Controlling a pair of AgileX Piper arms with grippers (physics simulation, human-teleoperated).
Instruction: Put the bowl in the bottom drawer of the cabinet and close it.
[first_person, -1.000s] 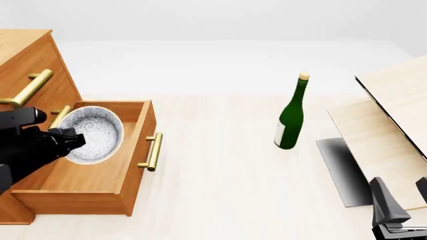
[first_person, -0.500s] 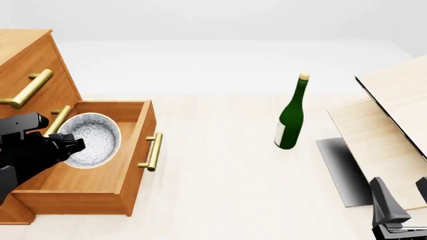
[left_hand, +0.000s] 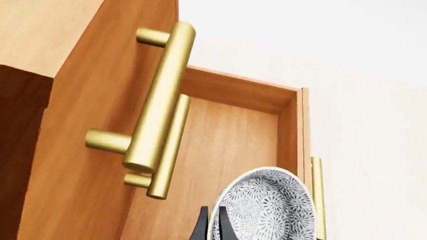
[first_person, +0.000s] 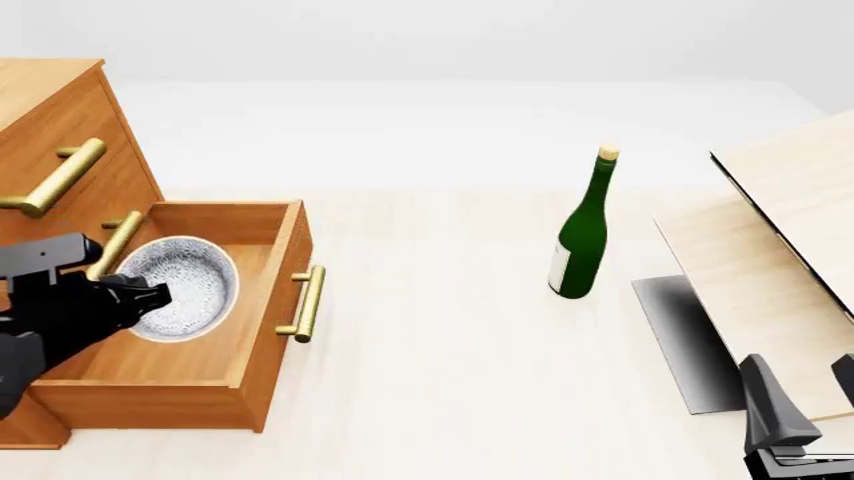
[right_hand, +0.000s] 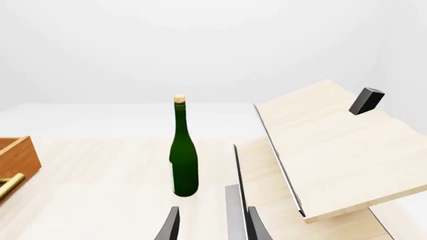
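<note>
The white speckled bowl hangs inside the open bottom drawer of the cabinet, tilted with its hollow towards the front camera. My left gripper is shut on the bowl's near rim. In the left wrist view the thin fingertips pinch the rim of the bowl over the drawer floor. I cannot tell whether the bowl touches the floor. My right gripper stands open at the front right corner, holding nothing; its view shows it spread wide.
A green wine bottle with a cork stands upright right of centre. Pale wooden boards lean on a grey stand at the right. The drawer's brass handle juts out towards the table's middle. Brass handles of the upper drawers overhang the open drawer.
My left gripper has lowered the bowl deeper into the open drawer and slightly left. The right arm and the bottle have not moved.
</note>
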